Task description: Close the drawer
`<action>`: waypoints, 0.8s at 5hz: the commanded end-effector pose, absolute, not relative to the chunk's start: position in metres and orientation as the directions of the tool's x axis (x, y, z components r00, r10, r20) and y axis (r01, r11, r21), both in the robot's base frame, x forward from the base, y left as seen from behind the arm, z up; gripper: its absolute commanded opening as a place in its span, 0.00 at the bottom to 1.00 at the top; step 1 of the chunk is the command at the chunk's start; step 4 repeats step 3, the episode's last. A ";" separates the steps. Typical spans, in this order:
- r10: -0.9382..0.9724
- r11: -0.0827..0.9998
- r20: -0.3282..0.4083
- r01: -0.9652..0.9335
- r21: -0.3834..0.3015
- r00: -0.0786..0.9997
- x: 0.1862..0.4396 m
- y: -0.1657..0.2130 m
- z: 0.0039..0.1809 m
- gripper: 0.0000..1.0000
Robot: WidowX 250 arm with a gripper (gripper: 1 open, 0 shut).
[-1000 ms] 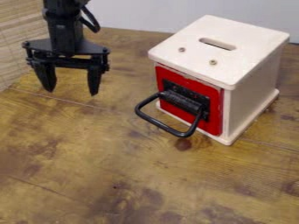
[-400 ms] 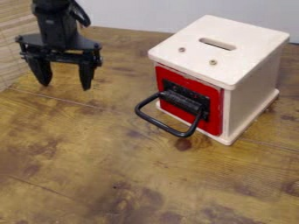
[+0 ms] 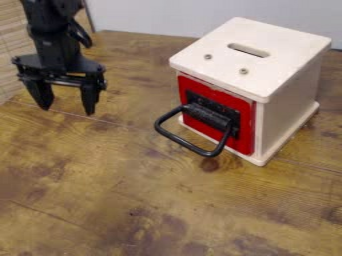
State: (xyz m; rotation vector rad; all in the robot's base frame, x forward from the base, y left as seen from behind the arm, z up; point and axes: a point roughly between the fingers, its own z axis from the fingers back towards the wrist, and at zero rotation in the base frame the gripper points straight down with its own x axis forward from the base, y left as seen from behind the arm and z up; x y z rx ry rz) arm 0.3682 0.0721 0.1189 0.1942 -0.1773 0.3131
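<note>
The drawer (image 3: 214,115) shows its red face with a black front panel set in the cream cabinet (image 3: 261,75). Its large black loop handle (image 3: 191,133) juts out toward the front left over the table. The red face sits about level with the cabinet's front. My gripper (image 3: 64,100) hangs at the far left above the table, well apart from the handle. Its two black fingers (image 3: 42,96) point down and stand wide open with nothing between them.
The cabinet has a slot in its top (image 3: 249,47) and stands at the right on a worn wooden table (image 3: 120,190). A pale wood-grain wall (image 3: 11,50) rises at the left behind the arm.
The gripper has moved left and a little toward the front, farther from the drawer handle. Drawer and cabinet have not moved.
</note>
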 end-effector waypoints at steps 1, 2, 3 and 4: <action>0.279 0.933 0.269 -0.327 0.151 0.922 0.368 0.065 0.137 1.00; 0.284 0.930 0.268 -0.333 0.158 0.921 0.365 0.066 0.135 1.00; 0.291 0.925 0.270 -0.342 0.164 0.918 0.367 0.068 0.148 1.00; 0.291 0.925 0.270 -0.342 0.164 0.918 0.367 0.068 0.148 1.00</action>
